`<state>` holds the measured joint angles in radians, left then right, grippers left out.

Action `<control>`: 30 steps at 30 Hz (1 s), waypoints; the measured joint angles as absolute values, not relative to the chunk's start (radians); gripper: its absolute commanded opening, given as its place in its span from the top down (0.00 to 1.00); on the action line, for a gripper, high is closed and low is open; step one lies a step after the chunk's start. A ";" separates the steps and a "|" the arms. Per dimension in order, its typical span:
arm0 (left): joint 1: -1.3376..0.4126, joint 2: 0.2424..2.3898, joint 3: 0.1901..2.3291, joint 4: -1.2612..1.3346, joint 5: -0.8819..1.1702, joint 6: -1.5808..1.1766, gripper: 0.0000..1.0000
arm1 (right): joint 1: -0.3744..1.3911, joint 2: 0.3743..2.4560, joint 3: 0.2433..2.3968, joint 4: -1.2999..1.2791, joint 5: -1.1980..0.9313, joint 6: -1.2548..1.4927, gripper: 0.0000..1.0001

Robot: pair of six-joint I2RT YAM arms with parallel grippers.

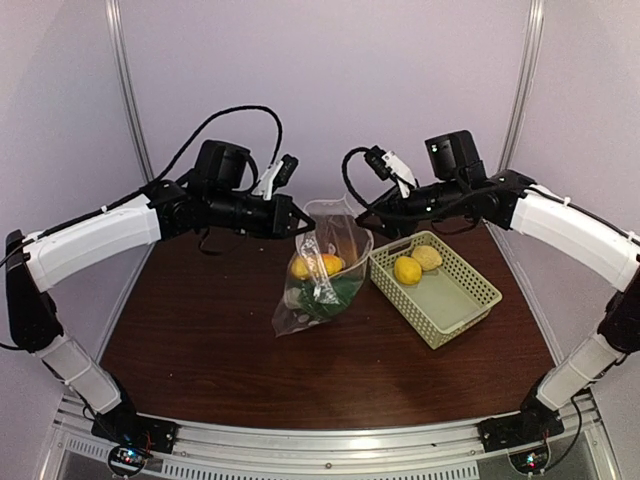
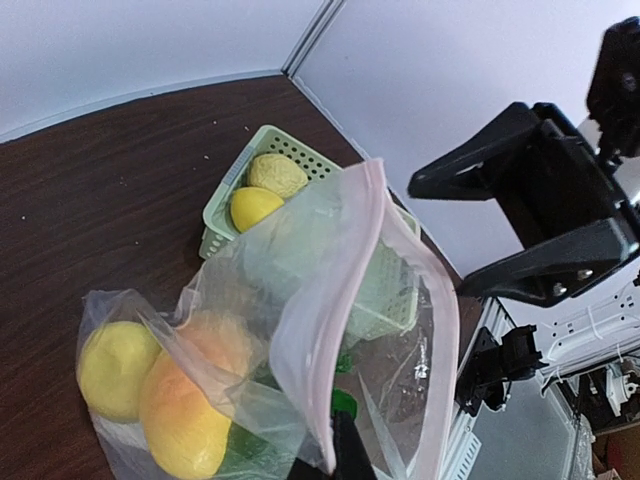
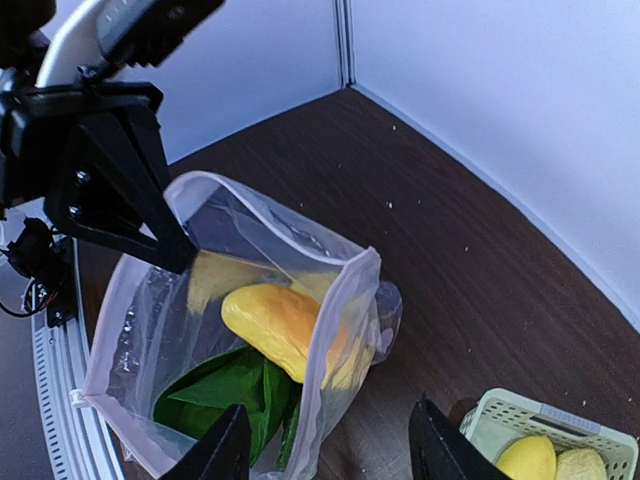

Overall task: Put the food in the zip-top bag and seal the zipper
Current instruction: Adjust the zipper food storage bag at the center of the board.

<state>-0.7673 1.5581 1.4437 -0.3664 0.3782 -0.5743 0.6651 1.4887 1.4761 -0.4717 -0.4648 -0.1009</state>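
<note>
The zip-top bag (image 1: 322, 272) hangs from my left gripper over the middle of the table with its mouth open and facing up. My left gripper (image 1: 300, 222) is shut on the rim, where the pale pink zipper (image 2: 335, 320) runs; its fingertips (image 2: 348, 445) pinch that strip. Inside the bag lie a yellow-orange piece (image 3: 275, 318), a lemon (image 2: 115, 365) and a green leafy vegetable (image 3: 225, 385). My right gripper (image 3: 330, 455) hangs open just above the bag's far side, its jaws either side of the bag's edge without clamping it. More food sits in the basket: a lemon (image 1: 407, 270) and a potato (image 1: 428, 257).
A pale green lattice basket (image 1: 455, 305) stands right of the bag, almost touching it. Pale walls close in the back and both sides. A metal rail (image 1: 330, 440) runs along the near edge with both arm bases.
</note>
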 measured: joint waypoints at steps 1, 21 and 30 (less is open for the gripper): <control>-0.767 1.560 1.444 -0.366 0.378 -0.574 1.00 | 0.666 1.509 1.483 -0.487 -0.462 -0.097 0.50; -0.722 1.759 1.792 -0.564 0.033 -0.335 1.00 | 0.673 1.918 2.066 -0.761 -0.399 -0.037 1.00; -0.722 1.804 1.770 -0.616 0.067 -0.316 1.00 | 0.672 1.948 1.985 -0.791 -0.376 -0.056 0.67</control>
<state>-0.7216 1.8038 1.7699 -0.6155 0.0666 -0.3164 0.6724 1.9476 1.9850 -0.7906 -0.3759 -0.0563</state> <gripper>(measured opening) 0.010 0.076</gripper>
